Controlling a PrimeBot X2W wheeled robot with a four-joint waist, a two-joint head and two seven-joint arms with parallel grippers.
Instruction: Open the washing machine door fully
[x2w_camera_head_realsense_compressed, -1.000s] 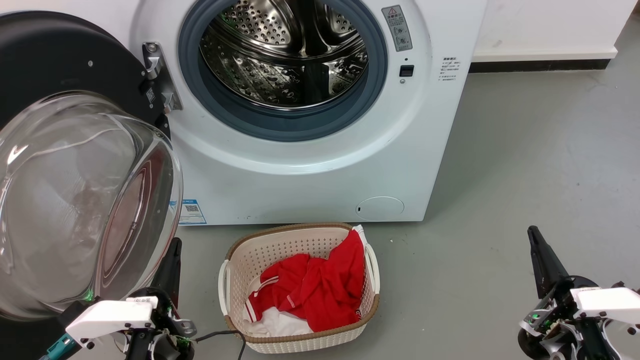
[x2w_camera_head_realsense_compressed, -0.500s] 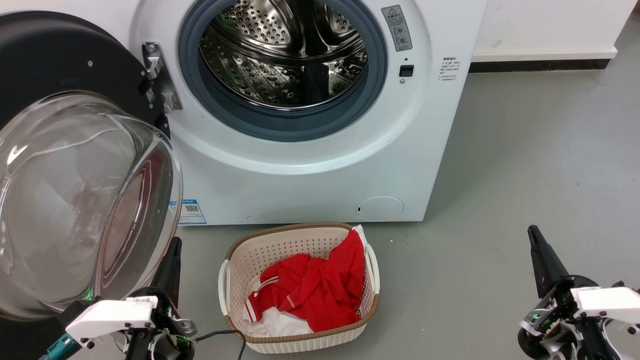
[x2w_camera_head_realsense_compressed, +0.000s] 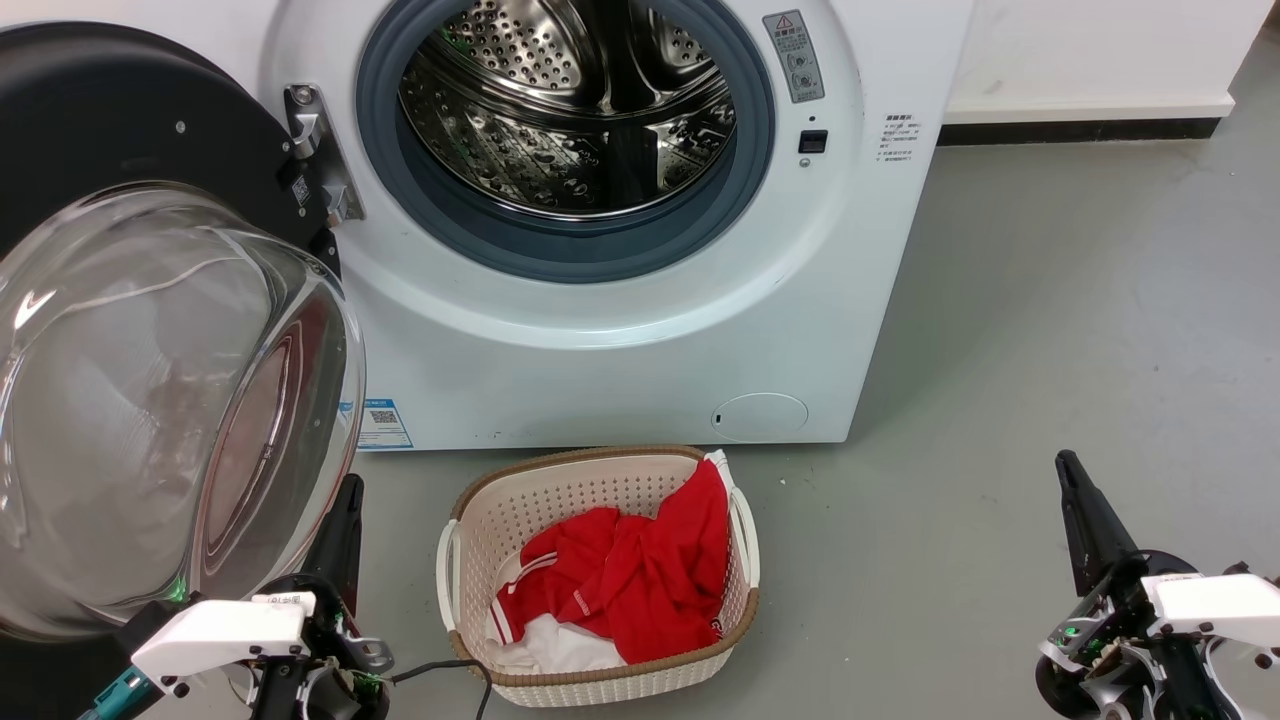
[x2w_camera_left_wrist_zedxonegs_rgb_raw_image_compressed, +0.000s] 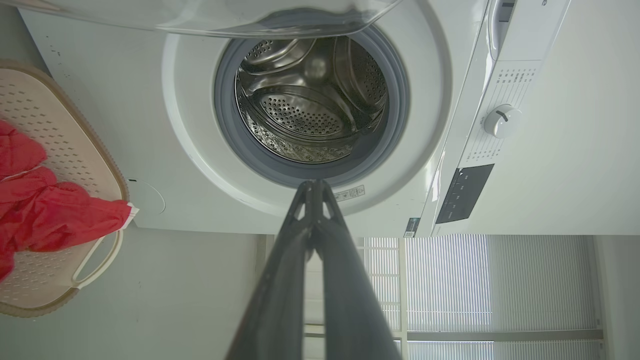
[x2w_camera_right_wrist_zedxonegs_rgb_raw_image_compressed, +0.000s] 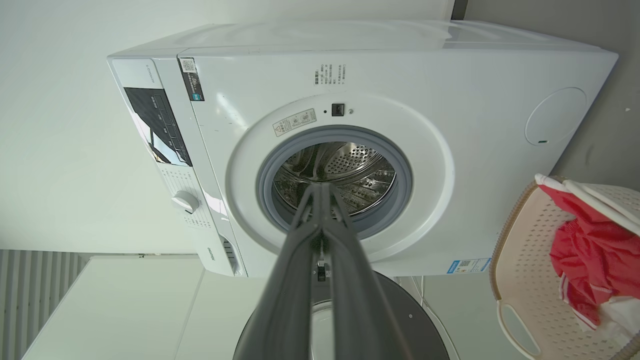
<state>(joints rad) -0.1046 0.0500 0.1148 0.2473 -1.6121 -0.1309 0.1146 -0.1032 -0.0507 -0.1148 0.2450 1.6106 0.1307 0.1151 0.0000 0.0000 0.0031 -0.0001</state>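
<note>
The white washing machine (x2w_camera_head_realsense_compressed: 620, 360) stands before me with its steel drum (x2w_camera_head_realsense_compressed: 570, 110) exposed. Its washing machine door (x2w_camera_head_realsense_compressed: 120, 130), black with a bulging clear glass bowl (x2w_camera_head_realsense_compressed: 150, 400), is swung wide to the left on its hinge (x2w_camera_head_realsense_compressed: 320, 150). My left gripper (x2w_camera_head_realsense_compressed: 350, 490) rests low at the lower left, just below the glass bowl, fingers shut and empty; its tips (x2w_camera_left_wrist_zedxonegs_rgb_raw_image_compressed: 314, 184) meet in the left wrist view. My right gripper (x2w_camera_head_realsense_compressed: 1066, 462) sits at the lower right over the floor, shut and empty, tips (x2w_camera_right_wrist_zedxonegs_rgb_raw_image_compressed: 322, 187) together. The door (x2w_camera_right_wrist_zedxonegs_rgb_raw_image_compressed: 400, 320) also shows in the right wrist view.
A beige laundry basket (x2w_camera_head_realsense_compressed: 470, 520) with red and white clothes (x2w_camera_head_realsense_compressed: 620, 580) stands on the grey floor in front of the machine, between my two grippers. Open floor (x2w_camera_head_realsense_compressed: 1080, 300) stretches to the right of the machine. A cable (x2w_camera_head_realsense_compressed: 440, 668) runs by the left wrist.
</note>
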